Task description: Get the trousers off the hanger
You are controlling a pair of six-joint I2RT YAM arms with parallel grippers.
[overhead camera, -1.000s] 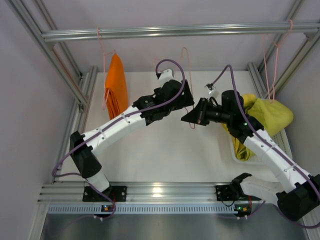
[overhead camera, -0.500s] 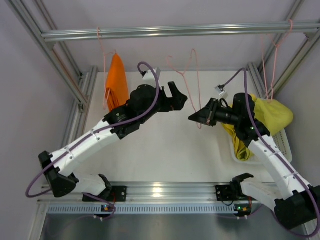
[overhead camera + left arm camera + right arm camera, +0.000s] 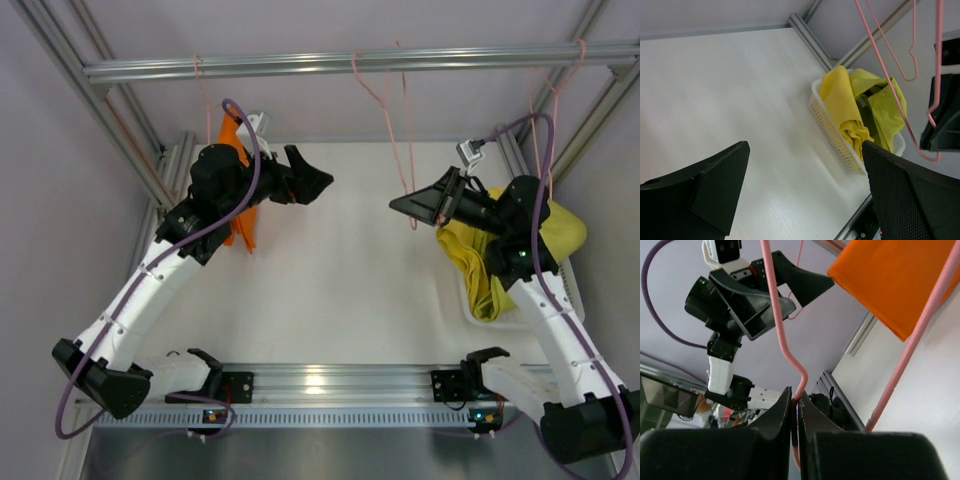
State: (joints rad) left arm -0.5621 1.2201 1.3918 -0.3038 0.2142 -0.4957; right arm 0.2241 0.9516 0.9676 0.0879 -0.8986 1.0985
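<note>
While the pink hanger [image 3: 775,300] is pinched in the clenched right gripper [image 3: 794,395], the left gripper [image 3: 315,172] is held wide apart. Orange trousers [image 3: 895,280] are hung far left; yellow trousers [image 3: 842,105] & yellow-green trousers [image 3: 885,102] are piled in the basket [image 3: 830,130], right side.

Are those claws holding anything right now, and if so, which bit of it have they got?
The right gripper pinches the empty pink hanger on its thin wire, just below a bend near its lower end. The left gripper is open and holds nothing.

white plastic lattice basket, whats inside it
The white plastic lattice basket holds crumpled yellow trousers and yellow-green trousers, both heaped above its rim. Its floor and anything beneath the cloth are covered.
</note>
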